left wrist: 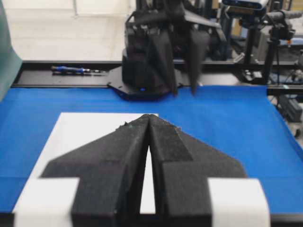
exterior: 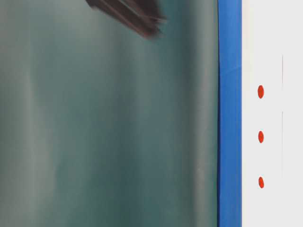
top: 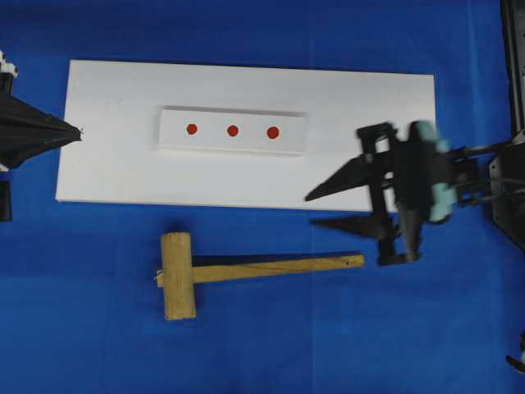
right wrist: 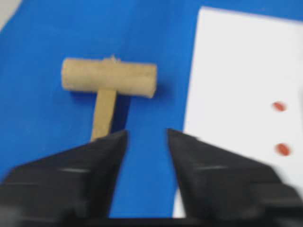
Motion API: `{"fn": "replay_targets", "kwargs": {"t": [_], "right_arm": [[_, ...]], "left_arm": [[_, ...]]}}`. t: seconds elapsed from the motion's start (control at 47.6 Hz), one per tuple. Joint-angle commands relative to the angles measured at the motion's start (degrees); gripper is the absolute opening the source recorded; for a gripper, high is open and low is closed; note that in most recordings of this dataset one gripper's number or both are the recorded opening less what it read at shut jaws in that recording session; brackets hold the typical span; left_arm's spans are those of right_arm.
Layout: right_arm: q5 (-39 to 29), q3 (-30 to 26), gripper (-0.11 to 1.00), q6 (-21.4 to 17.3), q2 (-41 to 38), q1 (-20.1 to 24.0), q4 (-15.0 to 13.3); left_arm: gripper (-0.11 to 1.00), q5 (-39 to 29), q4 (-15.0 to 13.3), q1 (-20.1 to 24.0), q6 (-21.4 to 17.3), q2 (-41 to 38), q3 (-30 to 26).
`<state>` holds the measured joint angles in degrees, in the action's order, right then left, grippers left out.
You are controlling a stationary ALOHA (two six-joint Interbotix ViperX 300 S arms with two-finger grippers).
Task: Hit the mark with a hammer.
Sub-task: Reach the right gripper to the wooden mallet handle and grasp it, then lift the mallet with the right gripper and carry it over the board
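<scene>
A wooden hammer point(top: 238, 272) lies flat on the blue cloth below the white board point(top: 107, 156), head to the left, handle pointing right. Three red marks point(top: 232, 130) sit in a row on a raised white strip point(top: 172, 139) on the board. My right gripper point(top: 312, 209) hovers open well above the handle near its end, nothing between its fingers. In the right wrist view the hammer point(right wrist: 109, 82) lies ahead, its handle passing under the left finger point(right wrist: 102, 156) of my right gripper point(right wrist: 147, 135). My left gripper point(top: 79, 131) is shut and empty at the board's left edge, as the left wrist view also shows it point(left wrist: 149, 117).
The table-level view shows the red marks point(exterior: 261, 136) on the white board point(exterior: 284, 198) beyond a blurred green surface. In the left wrist view the right arm's base point(left wrist: 142, 90) stands at the far end of the blue cloth, with a pen-like tool point(left wrist: 75, 70) to its left.
</scene>
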<state>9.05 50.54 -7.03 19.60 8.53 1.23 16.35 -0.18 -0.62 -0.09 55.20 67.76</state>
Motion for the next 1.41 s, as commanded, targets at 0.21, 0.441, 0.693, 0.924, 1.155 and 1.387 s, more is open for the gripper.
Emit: {"fn": "replay_targets", "kwargs": {"t": [0.21,0.441,0.693,0.924,1.155,1.387], "right_arm": [[1.23,-7.47,0.89,-1.14,-14.41,3.08,2.02],[5.89,-10.63,0.85,-1.14,-23.82,4.83,5.36],[10.72,-12.92,0.85,-1.14,-31.90,6.50,9.49],[13.10,-14.77,0.85,-1.14,-38.67,6.86,11.78],[12.83,-15.21,0.75,-0.97,-39.81,7.12,11.95],[11.87,-15.21,0.14,0.35,-38.06,7.12,11.43]], "left_arm": [[0.00,0.26,-0.09,-0.18,0.26,-0.62,-0.79],[0.00,0.26,-0.09,-0.18,0.26,-0.62,-0.44],[0.00,0.26,-0.09,-0.18,0.26,-0.62,-0.35],[0.00,0.26,-0.18,-0.18,0.44,-0.62,-0.35],[0.00,0.26,-0.18,-0.18,0.53,-0.35,-0.44],[0.00,0.26,-0.18,-0.09,0.53,-0.26,-0.44]]}}
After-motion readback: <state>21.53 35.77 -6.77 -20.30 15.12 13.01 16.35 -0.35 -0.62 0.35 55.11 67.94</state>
